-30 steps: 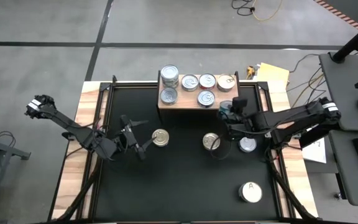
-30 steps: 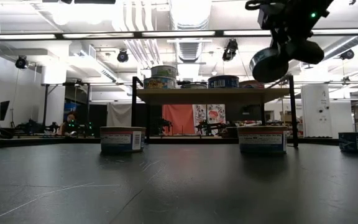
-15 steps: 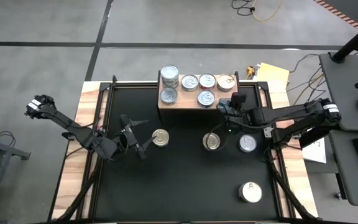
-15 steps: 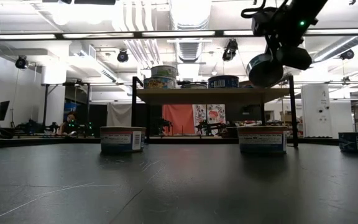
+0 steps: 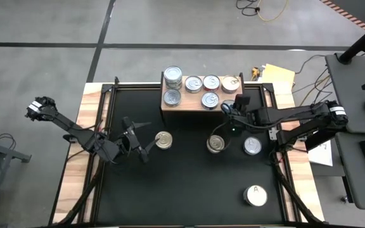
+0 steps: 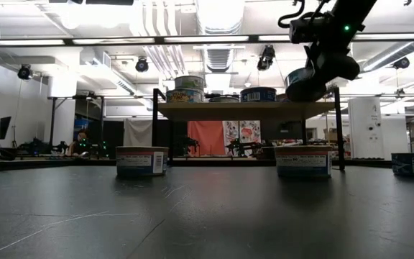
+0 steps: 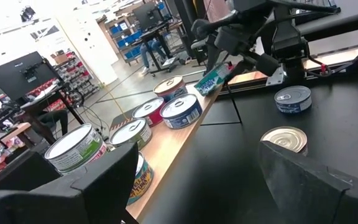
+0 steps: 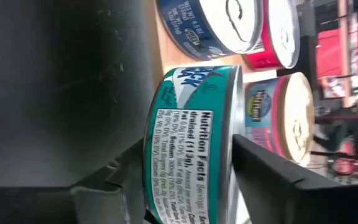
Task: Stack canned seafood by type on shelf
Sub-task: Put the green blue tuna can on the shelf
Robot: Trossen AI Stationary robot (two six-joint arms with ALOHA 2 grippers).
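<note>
Clearly "Nutrition Facts" (teal can (image 8: pixel 191 143))

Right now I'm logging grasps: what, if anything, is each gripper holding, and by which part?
The right gripper holds a teal-labelled can at the shelf edge, fingers pressing its flat top and bottom. The left gripper is open, holding nothing.

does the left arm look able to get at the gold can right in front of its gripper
Probably yes. The left gripper is open and empty, and the gold can sits on the black table just beside it with nothing between them. The right gripper is off at the shelf with a teal can.
</note>
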